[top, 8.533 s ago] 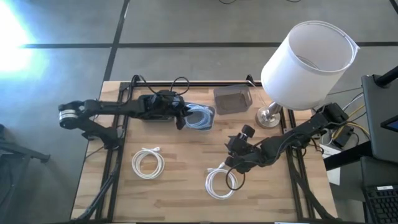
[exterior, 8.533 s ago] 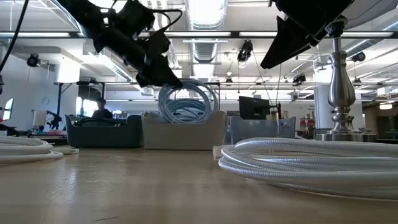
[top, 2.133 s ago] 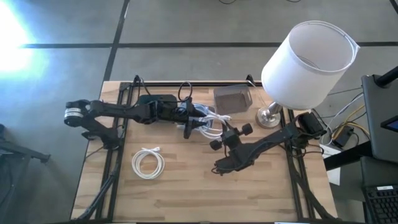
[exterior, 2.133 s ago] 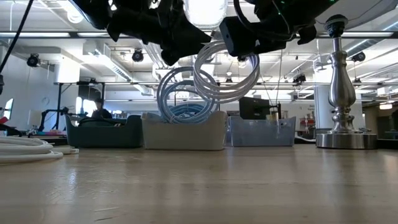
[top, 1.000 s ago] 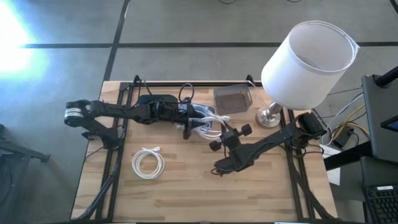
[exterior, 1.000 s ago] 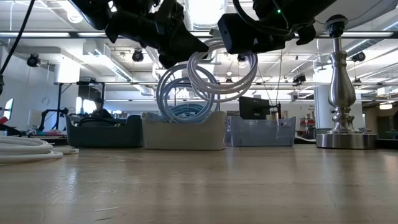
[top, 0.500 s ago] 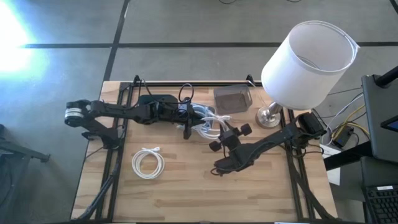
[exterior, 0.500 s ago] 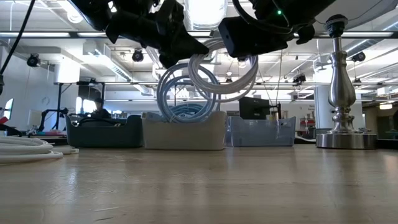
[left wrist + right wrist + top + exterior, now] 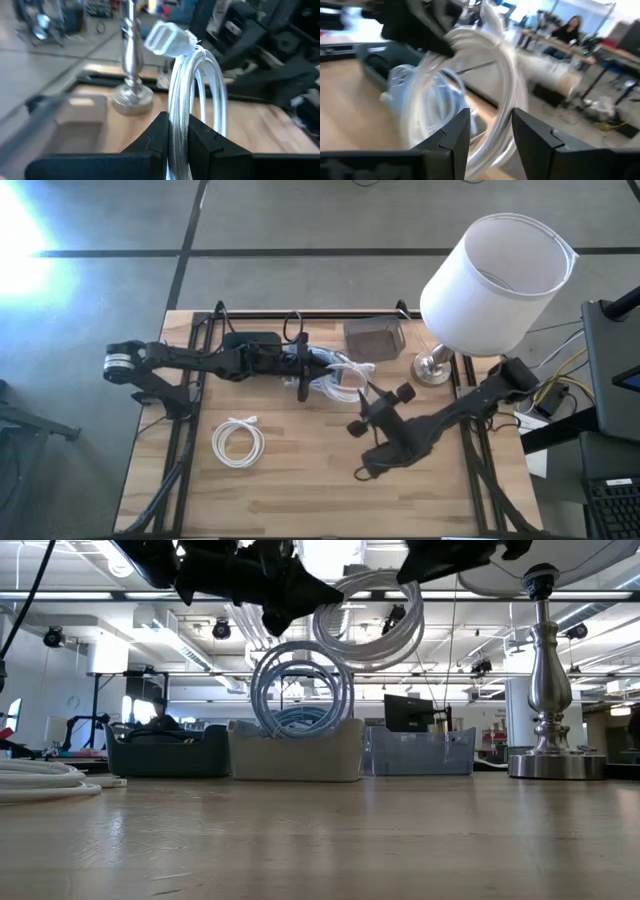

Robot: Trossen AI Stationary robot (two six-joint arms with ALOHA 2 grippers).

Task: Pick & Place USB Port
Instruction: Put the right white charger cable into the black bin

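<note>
High view shows the left end effector (image 9: 302, 378) clenched on the coiled white USB cable (image 9: 335, 380), held aloft above the bench (image 9: 300, 480) near the far grey bin (image 9: 373, 340), while the right end effector (image 9: 383, 412), released with fingers apart, sits just beside it, seemingly a handover.

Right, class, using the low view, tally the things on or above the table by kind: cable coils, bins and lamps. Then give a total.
Cable coils: 3 (raised coil, coil standing in a bin, coil lying on the table)
Bins: 3 (dark bin, white bin, clear bin)
Lamps: 1 (lamp)
Total: 7
</note>
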